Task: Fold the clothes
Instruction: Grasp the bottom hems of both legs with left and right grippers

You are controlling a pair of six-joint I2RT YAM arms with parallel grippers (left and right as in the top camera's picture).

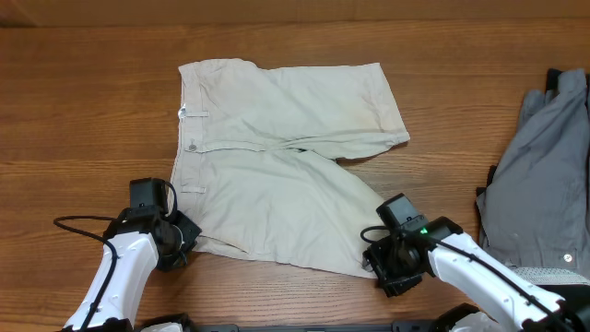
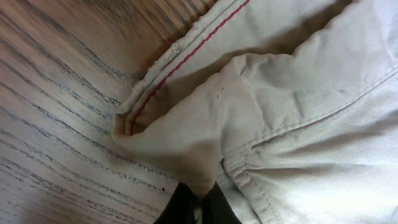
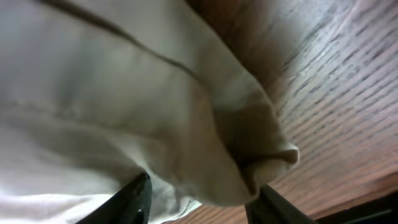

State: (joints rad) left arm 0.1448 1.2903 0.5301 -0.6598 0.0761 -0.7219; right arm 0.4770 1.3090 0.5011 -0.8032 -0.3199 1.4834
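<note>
Beige cotton is pinched in our left gripper point(image 2: 194, 209), closed on the waistband corner. Our right gripper point(image 3: 202, 190) is closing on a bunched leg hem. Beyond both, the shorts point(image 1: 277, 138) lie spread on the wooden table point(image 1: 83, 111), with a grey garment point(image 1: 544, 175) right of the right gripper.

Overhead, the light is even and bright. The shorts point(image 1: 277, 175) cast only thin, soft shadows on the tabletop point(image 1: 83, 111), and all is sharp. The left wrist view is bright and crisp on the weave, with the dark fingers point(image 2: 175, 210) blurred at the bottom edge. The right wrist view is dimmer and soft throughout, its folds shaded.
</note>
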